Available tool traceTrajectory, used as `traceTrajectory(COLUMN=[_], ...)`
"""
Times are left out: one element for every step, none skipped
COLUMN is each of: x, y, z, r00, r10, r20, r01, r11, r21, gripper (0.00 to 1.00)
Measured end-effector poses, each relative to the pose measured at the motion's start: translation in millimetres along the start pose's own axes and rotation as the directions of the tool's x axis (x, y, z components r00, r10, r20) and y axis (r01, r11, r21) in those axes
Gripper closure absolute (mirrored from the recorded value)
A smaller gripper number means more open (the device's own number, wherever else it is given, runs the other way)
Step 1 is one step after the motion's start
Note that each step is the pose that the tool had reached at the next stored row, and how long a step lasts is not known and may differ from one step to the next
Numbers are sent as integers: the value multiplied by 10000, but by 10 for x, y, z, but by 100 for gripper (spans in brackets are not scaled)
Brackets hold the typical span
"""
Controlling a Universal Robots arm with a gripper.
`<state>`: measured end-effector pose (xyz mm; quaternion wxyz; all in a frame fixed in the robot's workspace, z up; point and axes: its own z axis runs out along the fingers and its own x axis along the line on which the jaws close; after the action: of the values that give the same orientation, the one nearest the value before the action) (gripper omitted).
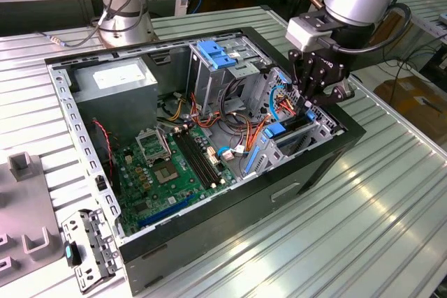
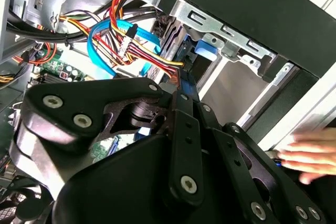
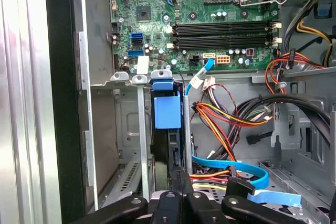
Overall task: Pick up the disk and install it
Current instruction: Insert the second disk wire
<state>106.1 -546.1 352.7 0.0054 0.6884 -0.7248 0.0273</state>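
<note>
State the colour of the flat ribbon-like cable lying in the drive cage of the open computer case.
Light blue cable, best seen in the first wrist view.

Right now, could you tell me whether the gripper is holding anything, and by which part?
The gripper appears shut and empty, its closed fingertips at the disk, which stands on edge in the drive bay. The contact itself is partly hidden by the jaws.

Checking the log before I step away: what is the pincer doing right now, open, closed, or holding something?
Pincer: closed and holding nothing, its tips at the disk, which stands on edge in the drive bay of the computer case.
</note>
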Motion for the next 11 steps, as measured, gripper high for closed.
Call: traceTrajectory(x=[0, 1, 1, 1, 1, 3, 4, 6, 7, 8, 8], y=[7, 13, 21, 29, 42, 68, 87, 118, 136, 143, 143], z=[0, 0, 0, 0, -1, -2, -1, -2, -2, -2, -2], r00=[10000, 10000, 10000, 10000, 10000, 10000, 10000, 10000, 10000, 10000, 10000], r10=[1, 1, 1, 1, 1, 0, 0, 1, 1, 1, -1], r20=[1, 0, 1, 1, 0, 0, 2, 0, 1, 1, 2], r01=[-1, -1, -1, -1, -1, 0, 0, -1, -1, -1, 1], r11=[10000, 10000, 10000, 10000, 10000, 10000, 10000, 10000, 10000, 10000, 10000], r21=[0, 1, 0, 0, 0, 0, 0, 1, 0, 0, 1], gripper=[89, 89, 89, 89, 89, 89, 89, 89, 89, 89, 89])
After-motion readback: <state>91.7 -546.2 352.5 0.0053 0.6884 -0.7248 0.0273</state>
